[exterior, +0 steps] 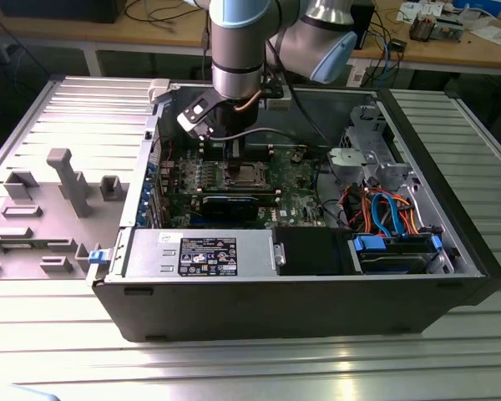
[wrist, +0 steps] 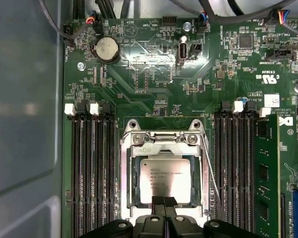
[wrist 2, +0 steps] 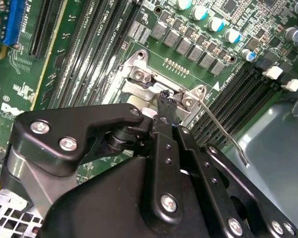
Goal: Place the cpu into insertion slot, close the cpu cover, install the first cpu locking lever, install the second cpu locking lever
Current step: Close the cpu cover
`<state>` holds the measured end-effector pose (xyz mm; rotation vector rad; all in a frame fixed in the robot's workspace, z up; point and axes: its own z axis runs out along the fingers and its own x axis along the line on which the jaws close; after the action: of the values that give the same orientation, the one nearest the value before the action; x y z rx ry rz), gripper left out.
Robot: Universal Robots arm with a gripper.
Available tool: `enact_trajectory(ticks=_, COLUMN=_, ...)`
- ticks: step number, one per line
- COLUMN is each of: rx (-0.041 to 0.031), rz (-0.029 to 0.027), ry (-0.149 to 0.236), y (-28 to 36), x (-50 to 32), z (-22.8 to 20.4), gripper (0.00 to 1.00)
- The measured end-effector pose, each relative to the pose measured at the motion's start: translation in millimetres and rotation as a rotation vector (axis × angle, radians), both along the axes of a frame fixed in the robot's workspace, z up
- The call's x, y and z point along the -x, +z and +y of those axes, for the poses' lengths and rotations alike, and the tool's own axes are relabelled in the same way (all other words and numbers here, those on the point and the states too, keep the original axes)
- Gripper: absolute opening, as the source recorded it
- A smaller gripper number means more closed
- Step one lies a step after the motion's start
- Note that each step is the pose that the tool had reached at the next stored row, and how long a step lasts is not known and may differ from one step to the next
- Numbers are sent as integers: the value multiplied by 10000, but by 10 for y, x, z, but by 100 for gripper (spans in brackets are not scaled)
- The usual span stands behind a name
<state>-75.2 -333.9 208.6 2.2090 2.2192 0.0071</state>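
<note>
The cpu (wrist: 165, 179), a flat silver-grey square, lies in the insertion slot (wrist: 125, 173) on the green board. The cpu cover (wrist: 161, 148), a silvery frame with a square window, lies flat around the chip. My gripper (wrist: 164, 202) is shut with nothing in it, its tips side by side at the cover's edge on the side away from the hinge. In the second wrist view the gripper (wrist 2: 165, 101) tip touches the metal by the socket bracket. A thin wire locking lever (wrist 2: 222, 130) stands free beside the socket, also seen as the lever (wrist: 211, 173). In the exterior view the gripper (exterior: 232, 152) hangs over the insertion slot (exterior: 244, 174).
Black memory slots (wrist: 92, 168) flank the socket, with a green memory stick (wrist: 265, 173) on one side. A coin battery (wrist: 105, 48) sits further up the board. The power supply (exterior: 200, 253), coloured cables (exterior: 384, 209) and case walls (exterior: 434, 200) surround the board.
</note>
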Motion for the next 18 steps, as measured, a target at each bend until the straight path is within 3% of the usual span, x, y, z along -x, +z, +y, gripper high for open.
enact_trajectory(ticks=2, rx=3, rz=19, ry=-1, y=-28, x=2, z=-1, gripper=11)
enact_trajectory(ticks=9, rx=43, rz=17, ry=-1, y=0, x=-4, z=0, gripper=11)
enact_trajectory(ticks=10, rx=63, rz=18, ry=1, y=-1, x=-19, z=0, gripper=11)
enact_trajectory(ticks=13, rx=99, rz=18, ry=1, y=-3, x=-163, z=0, gripper=11)
enact_trajectory(ticks=15, rx=126, rz=18, ry=0, y=-3, x=-170, z=-1, gripper=11)
enact_trajectory(ticks=18, rx=175, rz=17, ry=0, y=56, x=-171, z=0, gripper=11)
